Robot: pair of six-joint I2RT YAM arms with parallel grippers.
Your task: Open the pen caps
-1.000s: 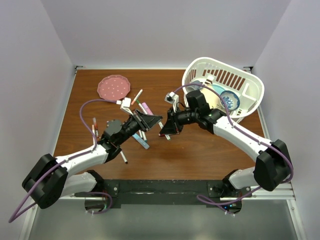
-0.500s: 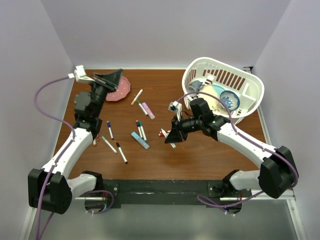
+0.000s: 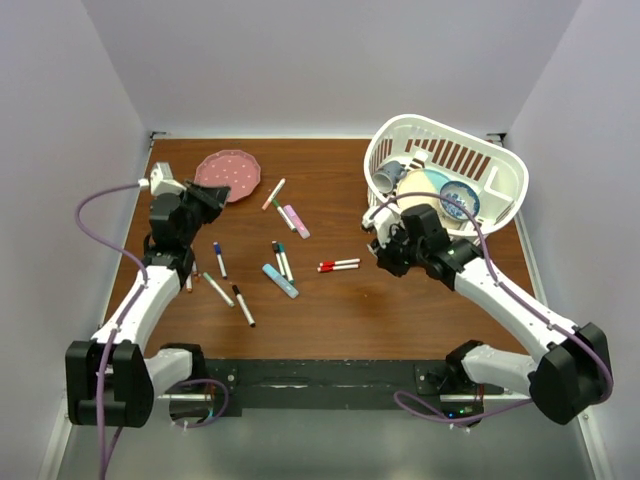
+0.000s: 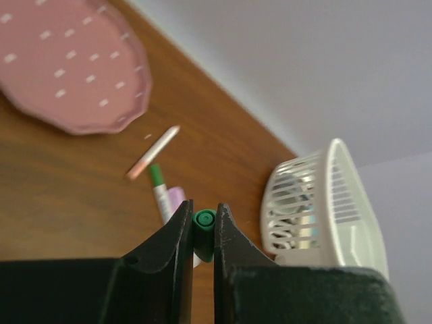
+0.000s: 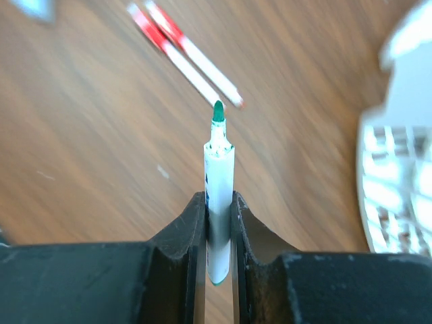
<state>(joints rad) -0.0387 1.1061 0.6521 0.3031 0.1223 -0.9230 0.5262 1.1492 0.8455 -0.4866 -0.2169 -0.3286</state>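
The arms now sit farther apart, frame left and right: left gripper (image 4: 202, 210) clamps the green cap (image 4: 204, 236), right gripper (image 5: 218, 197) clamps the bared pen (image 5: 219, 162), keeping them separated.

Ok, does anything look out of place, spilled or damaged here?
Nothing stands out. The left gripper pinches a green cap, the right gripper grips an uncapped white marker, green tip bare. The other pens lie scattered on the table, none visibly broken.

Plate (image 3: 228, 174) on table: one. Basket (image 3: 455, 155): one. Highlighters (image 3: 295, 221): two. Slim markers (image 3: 243, 305) on table (image 3: 400, 305): about ten. Uncapped marker (image 5: 219, 196): one. Green cap (image 4: 204, 219): one.
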